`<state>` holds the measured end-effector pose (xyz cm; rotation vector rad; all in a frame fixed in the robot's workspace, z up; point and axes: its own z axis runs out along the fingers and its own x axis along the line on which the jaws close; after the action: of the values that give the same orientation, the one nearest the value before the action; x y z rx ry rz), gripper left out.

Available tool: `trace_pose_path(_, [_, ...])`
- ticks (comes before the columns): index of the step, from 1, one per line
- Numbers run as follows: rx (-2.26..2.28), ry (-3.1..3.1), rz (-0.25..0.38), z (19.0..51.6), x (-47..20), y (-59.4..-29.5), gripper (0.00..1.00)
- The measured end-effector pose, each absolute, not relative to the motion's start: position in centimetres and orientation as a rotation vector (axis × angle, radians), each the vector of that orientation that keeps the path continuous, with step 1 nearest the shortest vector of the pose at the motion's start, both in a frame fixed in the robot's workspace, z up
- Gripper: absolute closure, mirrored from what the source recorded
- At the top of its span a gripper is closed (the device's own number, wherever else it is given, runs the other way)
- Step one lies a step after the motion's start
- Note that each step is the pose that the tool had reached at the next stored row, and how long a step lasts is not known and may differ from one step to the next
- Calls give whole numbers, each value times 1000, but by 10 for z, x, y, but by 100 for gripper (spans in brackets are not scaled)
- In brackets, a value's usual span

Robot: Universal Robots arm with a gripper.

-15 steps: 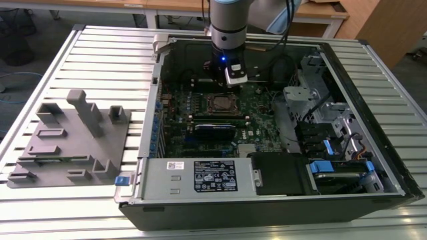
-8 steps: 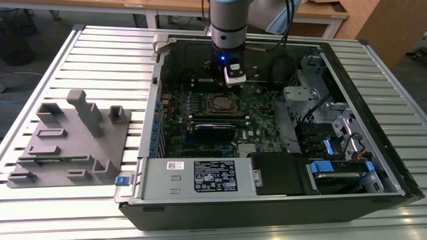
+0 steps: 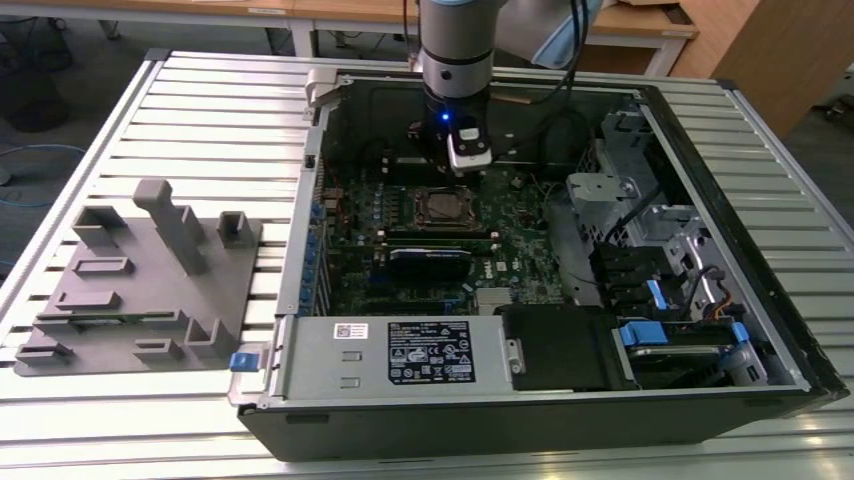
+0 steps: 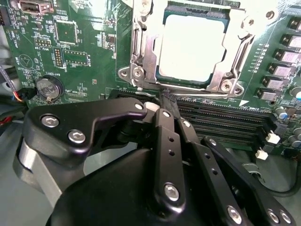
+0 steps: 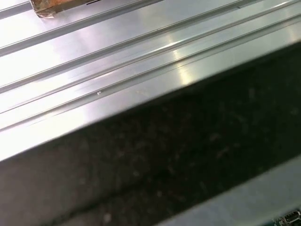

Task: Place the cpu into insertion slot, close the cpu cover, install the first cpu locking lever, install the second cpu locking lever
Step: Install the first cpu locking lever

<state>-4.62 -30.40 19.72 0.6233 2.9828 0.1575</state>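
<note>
The cpu (image 4: pixel 190 47) lies flat in the insertion slot (image 4: pixel 162 77), its pale silver top showing through the window of the cpu cover (image 4: pixel 141 52). The cover's silver frame lies down around the chip. In the exterior view the socket with the cpu (image 3: pixel 434 205) sits mid-board inside the open computer case. My gripper (image 4: pixel 164 100) hangs just off one edge of the socket, its black fingers (image 4: pixel 164 141) drawn together at the tips. From outside, the gripper (image 3: pixel 465 162) stands low over the board just behind the socket. I can make out the locking levers.
Empty black memory slots (image 4: pixel 221 120) run beside the fingertips, and a coin battery (image 4: pixel 49 87) sits nearby. A grey fixture block (image 3: pixel 147 280) lies on the slatted table (image 5: pixel 117 56) at the exterior view's left. A power supply (image 3: pixel 394 355) and drive cage (image 3: pixel 627 200) crowd the case.
</note>
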Motion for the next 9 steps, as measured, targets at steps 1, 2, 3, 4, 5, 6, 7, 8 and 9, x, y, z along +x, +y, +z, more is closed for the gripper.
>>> trace_pose_path(1, [626, 2982, 155, 197, -46, -304, 89])
trace_pose_path(2, [628, 2981, 152, 197, -46, -304, 89])
trace_pose_path(3, [630, 2980, 149, 196, -46, -304, 89])
trace_pose_path(4, [631, 2980, 146, 196, -46, -304, 89])
trace_pose_path(5, [633, 2979, 144, 196, -46, -304, 89])
trace_pose_path(6, [633, 2979, 144, 196, -46, -304, 89])
trace_pose_path(7, [633, 2979, 144, 196, -46, -304, 89])
trace_pose_path(8, [633, 2979, 144, 196, -46, -304, 89])
trace_pose_path(9, [634, 2979, 144, 196, -46, -304, 89])
